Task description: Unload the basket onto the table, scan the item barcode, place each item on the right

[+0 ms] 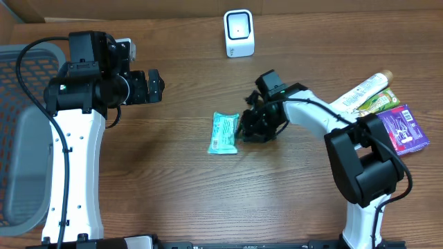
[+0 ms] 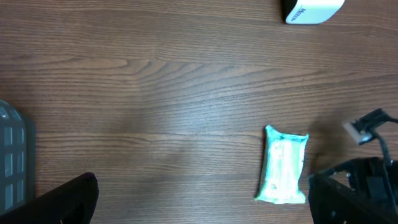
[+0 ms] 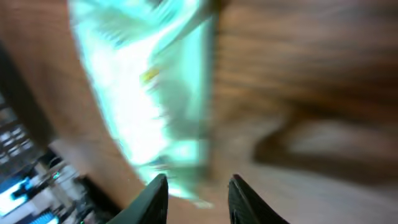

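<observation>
- Right gripper (image 3: 198,200): its wrist view shows only two fingertips (image 3: 155,198). The jaws are partly apart with nothing clamped. Blur hides all print on the teal pouch (image 3: 149,93) just ahead.
- Teal pouch: lies flat near the centre of the table (image 1: 173,180), just beside the right gripper. Ends are crimped, the label is pale, and a barcode is visible.
- Left gripper (image 1: 158,84): spread wide and empty, toward the rear-left corner, well apart from the pouch.
- Grey basket (image 1: 21,124): cut off at the left edge.
- Count: one pouch, one white scanner (image 1: 239,32) at the rear edge, one basket. At the right edge lie one tube (image 1: 367,88), one green pack (image 1: 381,102) and one purple box (image 1: 403,129).
</observation>
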